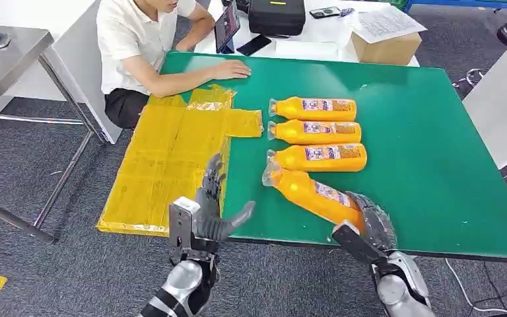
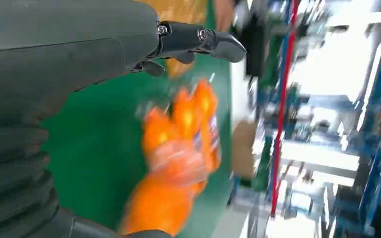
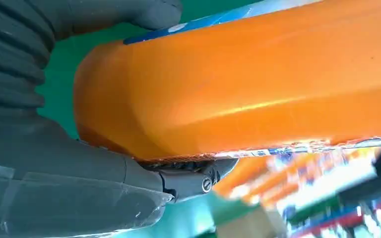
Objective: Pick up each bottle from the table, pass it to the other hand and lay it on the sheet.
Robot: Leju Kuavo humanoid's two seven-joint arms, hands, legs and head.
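Four orange bottles, one yellow sheet, one cardboard box, perhaps two phones.

This looks like a robot test lab set up in an office or workshop hall. A green-topped bench stands on grey carpet, with white tables pushed against it. These carry a cardboard box, printed papers, a black case, phones and a tablet. A person sits at the bench's corner. Cables trail on the floor. The left wrist view shows blurred blue and red racking under bright lights.
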